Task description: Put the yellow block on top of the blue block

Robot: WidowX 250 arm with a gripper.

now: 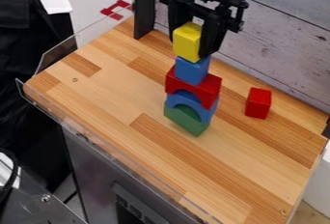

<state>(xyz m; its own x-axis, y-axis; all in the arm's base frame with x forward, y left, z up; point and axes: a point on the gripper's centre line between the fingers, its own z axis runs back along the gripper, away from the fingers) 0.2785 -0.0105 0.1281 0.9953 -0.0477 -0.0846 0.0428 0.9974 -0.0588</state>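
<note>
The gripper (191, 44) hangs at the top centre, shut on the yellow block (187, 42), with one finger on each side of it. Directly under the yellow block is the blue block (192, 69), at the top of a stack. The yellow block's lower edge meets or nearly meets the blue block's top; whether they touch, I cannot tell. Below the blue block come a red arch piece (194, 86), a blue arch piece (184, 98) and a green curved piece (184, 119) on the wooden table.
A red block (258, 103) stands on the wooden tabletop (129, 136) to the right of the stack. A dark upright post (144, 8) rises at the back left, and a whitewashed plank wall (283, 30) runs along the back right. Clear plastic edging borders the left side.
</note>
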